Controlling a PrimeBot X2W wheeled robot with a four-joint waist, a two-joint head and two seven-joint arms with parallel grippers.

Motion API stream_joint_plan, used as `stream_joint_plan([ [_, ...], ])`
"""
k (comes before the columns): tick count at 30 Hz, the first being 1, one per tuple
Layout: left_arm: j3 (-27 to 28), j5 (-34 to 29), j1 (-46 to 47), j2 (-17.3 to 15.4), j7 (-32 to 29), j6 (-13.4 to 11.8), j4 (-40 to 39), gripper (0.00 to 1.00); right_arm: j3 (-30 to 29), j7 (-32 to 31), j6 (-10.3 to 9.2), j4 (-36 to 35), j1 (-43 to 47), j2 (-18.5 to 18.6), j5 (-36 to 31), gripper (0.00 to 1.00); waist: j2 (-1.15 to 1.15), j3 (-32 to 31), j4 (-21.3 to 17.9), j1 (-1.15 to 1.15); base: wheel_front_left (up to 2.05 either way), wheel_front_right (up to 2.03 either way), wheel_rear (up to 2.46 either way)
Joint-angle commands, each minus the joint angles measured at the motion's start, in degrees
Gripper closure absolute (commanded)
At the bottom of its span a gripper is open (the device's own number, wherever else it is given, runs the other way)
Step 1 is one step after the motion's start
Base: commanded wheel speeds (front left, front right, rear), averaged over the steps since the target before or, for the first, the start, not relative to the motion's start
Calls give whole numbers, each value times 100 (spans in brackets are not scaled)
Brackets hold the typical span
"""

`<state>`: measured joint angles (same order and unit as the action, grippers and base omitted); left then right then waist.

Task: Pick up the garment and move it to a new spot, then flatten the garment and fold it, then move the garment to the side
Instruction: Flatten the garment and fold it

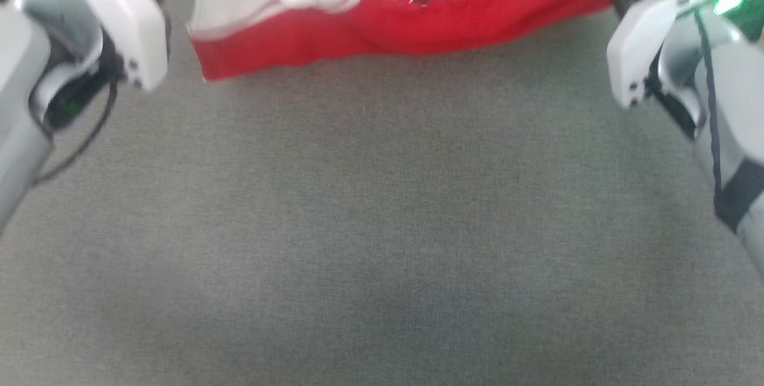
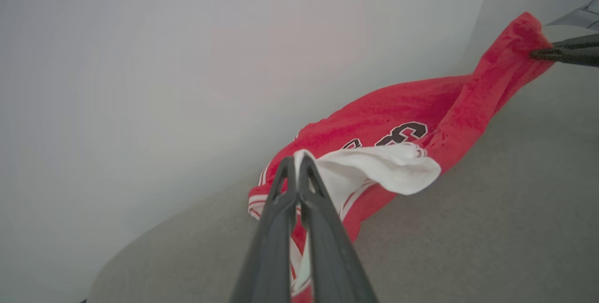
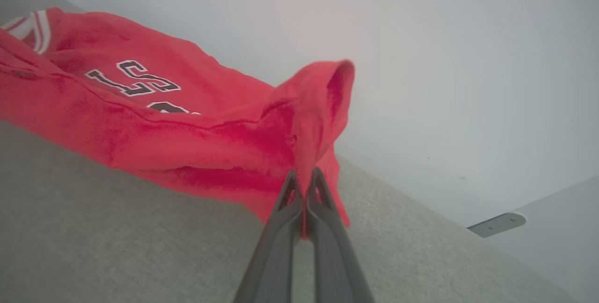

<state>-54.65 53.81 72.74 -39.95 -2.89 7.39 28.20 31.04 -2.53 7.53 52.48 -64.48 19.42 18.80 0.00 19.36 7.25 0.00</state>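
as the garment (image 2: pixel 388 115) sags between them | left gripper (image 2: pixel 297 160) clamps sleeve (image 2: pixel 383 169) | right gripper (image 3: pixel 305 174) clamps corner (image 3: pixel 323 106)

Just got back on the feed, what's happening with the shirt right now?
Both arms have hold of the red garment. The left gripper is shut on the end with the white sleeve, and the right gripper is shut on a red corner at the other end. The shirt hangs stretched between them over the grey cloth surface, crumpled, not yet flattened or folded.
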Motion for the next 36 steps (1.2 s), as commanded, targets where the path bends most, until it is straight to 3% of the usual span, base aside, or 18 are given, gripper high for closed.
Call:
stream_joint_plan([
  [1, -18, 190, -217, -94, -132, 1, -142, 100, 92, -61, -9, -153, 226, 57, 221, 100, 0, -121, 38, 0, 0, 0, 0],
  [5, -90, 633, -852, -422, -562, -141, -774, 100, 374, -311, -9, -768, 810, 438, 873, 100, 0, -322, 44, 0, 0, 0, 0],
  [13, -303, 1315, -2382, -1090, -914, -1053, -2422, 100, 462, -717, -9, -2086, 2281, 1212, 1944, 100, 0, -682, 7, 0, 0, 0, 0],
  [19, -457, 1647, -3235, -1338, -805, -1573, -3178, 100, 313, -786, -8, -2628, 3166, 1496, 2320, 100, 0, -859, 6, 0, 0, 0, 0],
  [36, -760, 2377, -4638, -1862, -843, -2412, -4255, 100, 1066, -679, -5, -4091, 4800, 2618, 2918, 100, 0, -1034, 142, 0, 0, 0, 0],
])
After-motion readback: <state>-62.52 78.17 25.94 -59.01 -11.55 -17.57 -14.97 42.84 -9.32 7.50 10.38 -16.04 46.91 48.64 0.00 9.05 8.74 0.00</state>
